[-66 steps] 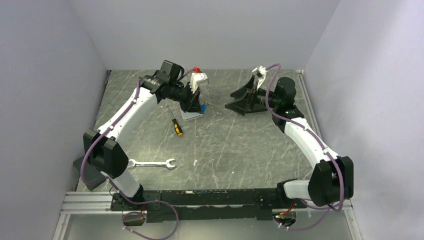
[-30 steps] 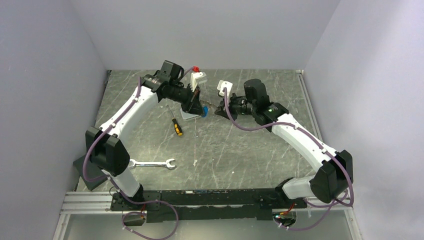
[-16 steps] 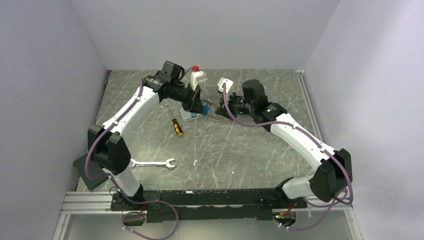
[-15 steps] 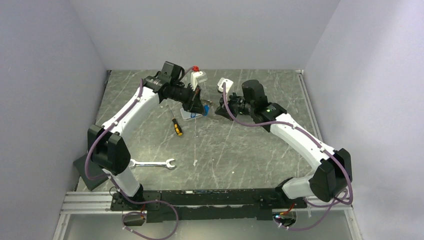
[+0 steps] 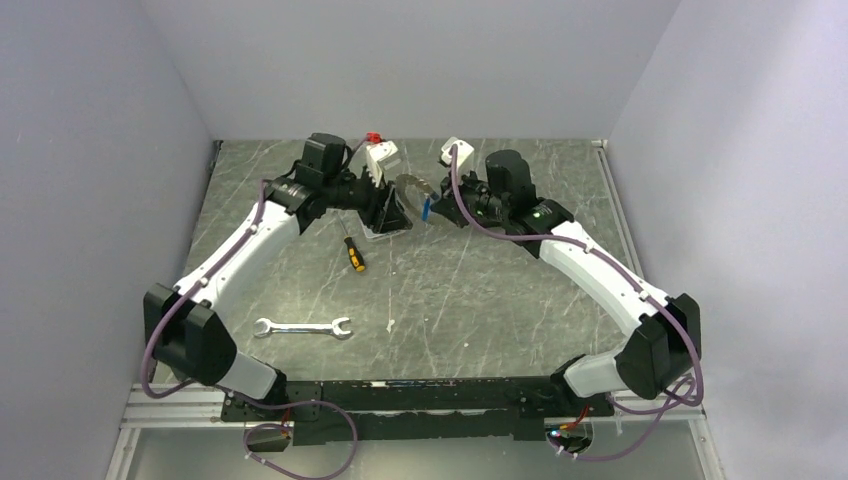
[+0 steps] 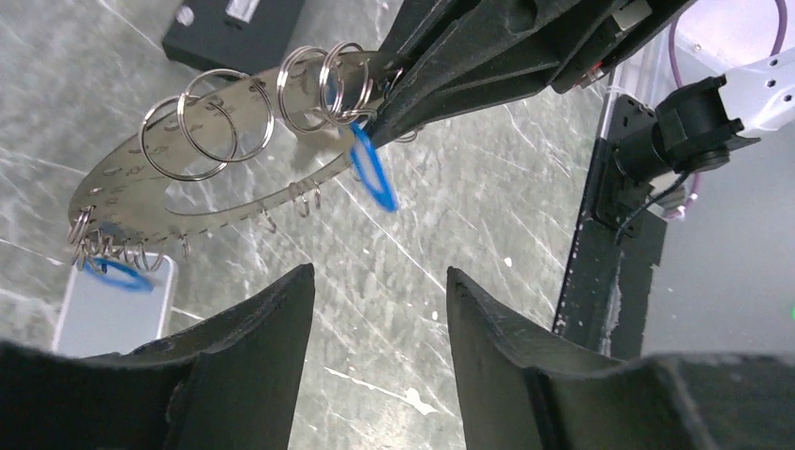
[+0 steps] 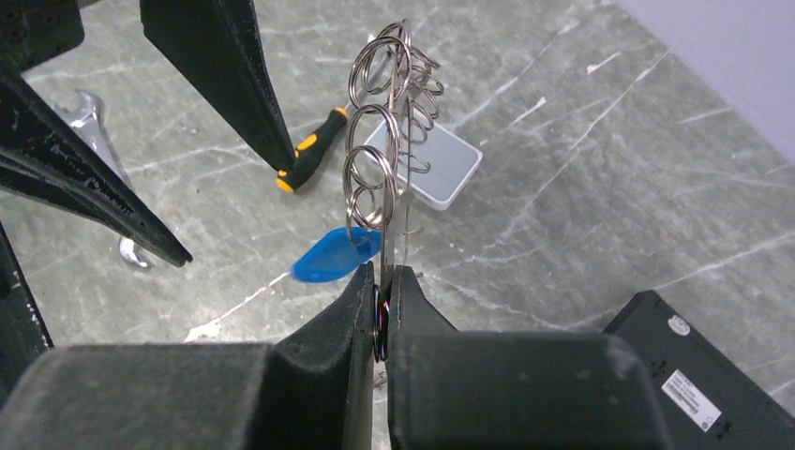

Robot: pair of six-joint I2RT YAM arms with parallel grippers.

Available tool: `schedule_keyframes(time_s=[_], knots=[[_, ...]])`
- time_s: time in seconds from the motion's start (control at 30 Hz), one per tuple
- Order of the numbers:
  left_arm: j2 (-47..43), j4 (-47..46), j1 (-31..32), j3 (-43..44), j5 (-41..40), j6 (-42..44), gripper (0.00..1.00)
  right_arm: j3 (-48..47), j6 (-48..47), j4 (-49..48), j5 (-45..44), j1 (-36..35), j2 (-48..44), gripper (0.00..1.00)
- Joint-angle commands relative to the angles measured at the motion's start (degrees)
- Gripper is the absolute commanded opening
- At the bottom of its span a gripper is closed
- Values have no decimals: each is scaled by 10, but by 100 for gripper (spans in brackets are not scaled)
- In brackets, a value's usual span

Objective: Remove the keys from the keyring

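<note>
Keys (image 6: 372,169) with blue plastic heads hang from the keyring (image 6: 216,178), and every place here is reckoned from that ring. Well left of it, toward the arm bases, lie a silver open-ended wrench (image 5: 302,327) and, closer in, a screwdriver (image 5: 354,254) with a yellow-and-black handle (neither belongs to the job). Just left of the ring the left gripper (image 6: 375,309) hovers with its jaws spread and nothing between them.

The ring itself is a thin, flat band of dull grey metal, crescent-shaped. Its face is stamped with small marks and its rim is fringed with little wire loops. Several bright split rings are threaded through its right end. It is held off the table, slanting down to the left, where a second key (image 6: 117,275) dangles over a pale flat pad (image 6: 112,323) (touching it or not, I cannot tell).

At the ring's right end the right gripper (image 7: 386,281) is clamped on the rim, which sits edge-on between its pads. The first key hangs just below that clamp, its long axis slanting downward, directly ahead of the left gripper's open gap. My judgement: the left arm is free and nearer, so the pluck is its to make, closing across the smooth, slim head.
</note>
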State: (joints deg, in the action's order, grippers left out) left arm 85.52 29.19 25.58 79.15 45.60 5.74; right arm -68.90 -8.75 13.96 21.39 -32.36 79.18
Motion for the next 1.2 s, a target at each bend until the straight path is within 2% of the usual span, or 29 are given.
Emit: schedule_keyframes(time_s=[0.0,0.23,0.6,0.73,1.0,1.17], knots=[[-46,-110,1,-29,-24,-6,59,-49,8,-36,13,-2,-8,0],[-56,-170,1,-45,-71,8,63,-76,10,-18,16,-6,-8,0],[-39,-211,10,-40,-53,7,69,-84,6,-15,11,-20,-3,0],[-37,-208,27,-39,-76,16,70,-85,2,-14,6,-28,-2,0],[-35,-222,32,-39,-115,6,63,-80,-2,-16,-4,-41,0,0],[-33,-230,32,-40,-122,3,47,-78,-2,-18,-4,-49,2,0]])
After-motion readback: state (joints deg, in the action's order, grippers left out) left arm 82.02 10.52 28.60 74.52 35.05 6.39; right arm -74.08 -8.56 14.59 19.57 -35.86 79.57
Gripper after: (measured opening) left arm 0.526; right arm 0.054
